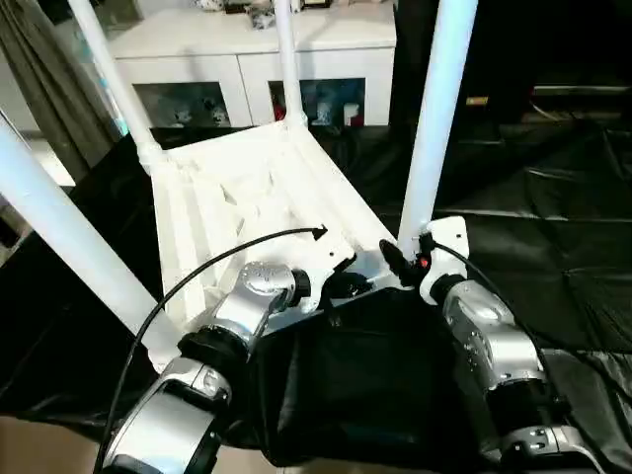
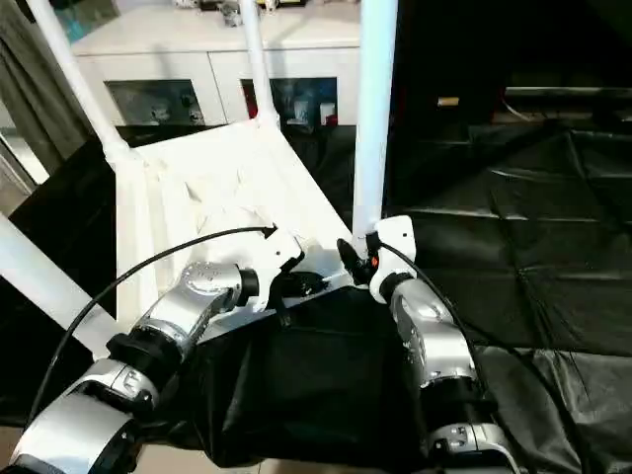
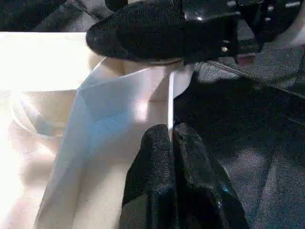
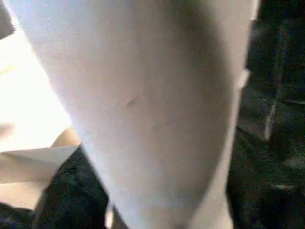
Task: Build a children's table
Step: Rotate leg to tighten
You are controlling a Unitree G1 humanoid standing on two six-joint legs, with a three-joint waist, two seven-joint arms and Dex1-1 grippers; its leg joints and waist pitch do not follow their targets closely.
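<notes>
a: what's the biggest thing in front of it?

b: the black-draped table (image 1: 553, 227), cloth rumpled all over. behind it stands a white cabinet (image 1: 247, 59) with glass doors.

a: and the children's table (image 1: 247, 212)?

b: lying upside down on the black cloth, ribbed underside up, all four white legs standing up from the corner sockets. its near edge sits right at the robot's wrists.

a: which leg is closest to the arms?

b: the near right leg (image 1: 434, 118), rising from the corner socket by the right gripper (image 1: 403, 265).

a: is that gripper holding it?

b: it's at the foot of that leg, black fingers apart, one either side of the socket as far as i can see. whether they actually press on it, i can't tell.

a: the left gripper (image 3: 170, 143)?

b: clenched tight, fingertips pinching the thin white rim of the tabletop's near edge, just beside that same corner. a black cable (image 1: 227, 252) loops over its silver forearm.
</notes>
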